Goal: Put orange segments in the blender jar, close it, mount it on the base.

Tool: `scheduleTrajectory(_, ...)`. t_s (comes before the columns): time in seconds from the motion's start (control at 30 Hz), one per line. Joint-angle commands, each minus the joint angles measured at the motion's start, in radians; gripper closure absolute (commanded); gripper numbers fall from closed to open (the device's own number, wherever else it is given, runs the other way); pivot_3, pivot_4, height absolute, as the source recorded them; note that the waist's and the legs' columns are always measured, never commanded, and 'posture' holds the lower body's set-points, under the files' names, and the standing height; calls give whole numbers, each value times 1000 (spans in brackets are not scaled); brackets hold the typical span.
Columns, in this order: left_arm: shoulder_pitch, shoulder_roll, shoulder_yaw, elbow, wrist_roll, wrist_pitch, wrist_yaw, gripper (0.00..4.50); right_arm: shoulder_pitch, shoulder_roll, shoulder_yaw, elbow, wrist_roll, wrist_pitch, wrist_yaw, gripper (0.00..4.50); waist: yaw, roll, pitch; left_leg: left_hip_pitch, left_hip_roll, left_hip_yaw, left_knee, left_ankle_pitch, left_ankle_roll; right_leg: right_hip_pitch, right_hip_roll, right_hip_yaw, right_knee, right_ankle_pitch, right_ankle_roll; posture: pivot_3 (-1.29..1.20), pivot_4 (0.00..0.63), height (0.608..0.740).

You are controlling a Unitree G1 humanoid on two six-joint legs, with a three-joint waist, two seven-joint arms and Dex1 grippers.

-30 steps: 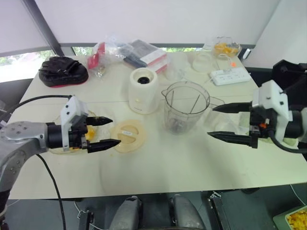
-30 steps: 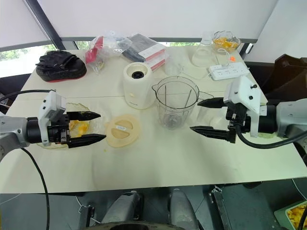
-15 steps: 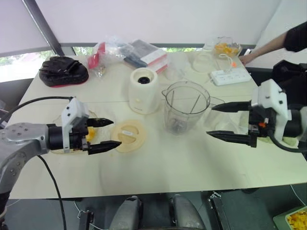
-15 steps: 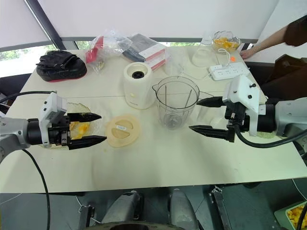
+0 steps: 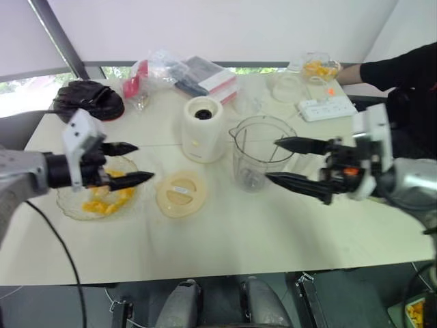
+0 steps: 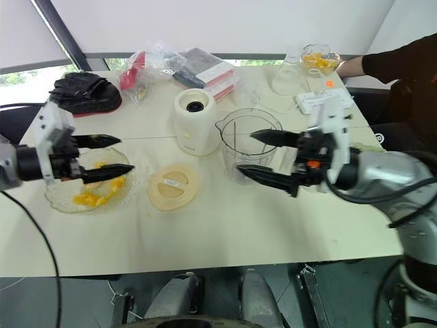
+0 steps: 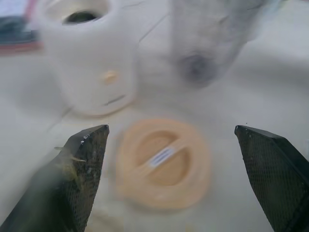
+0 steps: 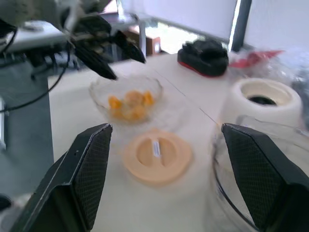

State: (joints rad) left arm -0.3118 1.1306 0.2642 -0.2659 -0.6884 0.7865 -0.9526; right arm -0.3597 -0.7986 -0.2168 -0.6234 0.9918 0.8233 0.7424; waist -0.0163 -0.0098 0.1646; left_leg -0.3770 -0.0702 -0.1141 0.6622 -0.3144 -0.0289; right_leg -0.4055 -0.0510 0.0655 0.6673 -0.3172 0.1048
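Observation:
The orange segments (image 5: 102, 198) lie in a clear glass bowl (image 5: 68, 203) at the table's left. My left gripper (image 5: 143, 162) hovers open over the bowl's right rim, holding nothing. The clear blender jar (image 5: 254, 147) stands upright and uncovered mid-table. Left of it is the cream base (image 5: 203, 130), its black socket facing up. The round cream lid (image 5: 181, 193) lies flat in front of the base. My right gripper (image 5: 271, 160) is open with its tips at the jar's right side. Whether they touch the jar I cannot tell.
A black pouch (image 5: 89, 100) and plastic-bagged packets (image 5: 198, 75) lie at the back. A white power strip (image 5: 328, 108) and a second bowl of orange pieces (image 5: 319, 68) sit back right. A person's black-sleeved arm (image 5: 389, 68) reaches in there.
My left gripper has drawn away from the lid, leftward and up over the bowl. My right gripper has swung left to the jar. The person's arm has reached further in.

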Motion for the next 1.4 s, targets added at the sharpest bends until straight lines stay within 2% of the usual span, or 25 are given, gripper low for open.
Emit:
scheduleTrajectory(0.03, -46, 44, -24, 113, 107, -37, 21, 137, -8, 60, 83, 2, -81, -74, -16, 697, 1, 0, 0, 0, 0, 0, 0, 0, -1, 0, 0, 0, 0, 0, 0, 0, 150, 740)
scheduleTrajectory(0.17, -70, 27, -41, 169, 153, 19, 78, 137, 26, 109, 155, 26, -171, -141, 0, 697, 4, 0, 0, -1, 0, 0, 0, 1, -1, -1, 0, 0, 1, 0, 0, 0, 150, 740)
scheduleTrajectory(0.2, -88, 16, -54, 172, 171, 75, 136, 137, 36, 114, 166, 27, -185, -152, 5, 697, 6, -1, 0, -2, 0, 0, 0, 1, -2, -1, -1, 0, 1, 0, 1, 0, 150, 740)
scheduleTrajectory(0.33, -178, -109, -18, 129, 184, 352, 395, 137, 57, 133, 192, 41, -213, -176, 20, 697, 6, -2, -1, -8, -1, -2, 5, 1, -3, -6, -1, -1, 3, 2, 4, 0, 150, 740)
scheduleTrajectory(0.6, -170, -244, 12, 82, 296, 552, 645, 137, 29, 152, 235, 73, -261, -195, 47, 697, -2, -3, -1, -15, -2, 1, 6, 3, -5, -20, -1, 1, 15, 3, 4, 0, 150, 740)
scheduleTrajectory(0.83, -103, -298, 68, 86, 361, 593, 734, 137, 6, 157, 242, 100, -279, -191, 64, 697, 3, -4, -1, -15, -2, 1, 7, 4, -7, -20, -1, 1, 16, 3, 3, 0, 150, 740)
scheduleTrajectory(1.03, -88, -355, 81, 174, 416, 515, 776, 137, 7, 163, 244, 96, -278, -184, 55, 697, 6, -5, -2, -15, -2, 0, 7, 4, -7, -20, -1, 0, 16, 3, 3, 0, 150, 740)
scheduleTrajectory(1.23, -161, -395, 8, 327, 448, 393, 760, 137, 19, 168, 250, 80, -283, -176, 38, 697, 7, -6, -2, -15, -2, 0, 8, 4, -7, -20, -1, 0, 16, 3, 3, 0, 150, 740)
scheduleTrajectory(1.4, -189, -390, -78, 419, 491, 293, 726, 137, 31, 166, 247, 64, -284, -172, 18, 697, 3, -6, -3, -15, -2, 0, 8, 4, -7, -20, -1, 0, 16, 3, 3, 0, 150, 740)
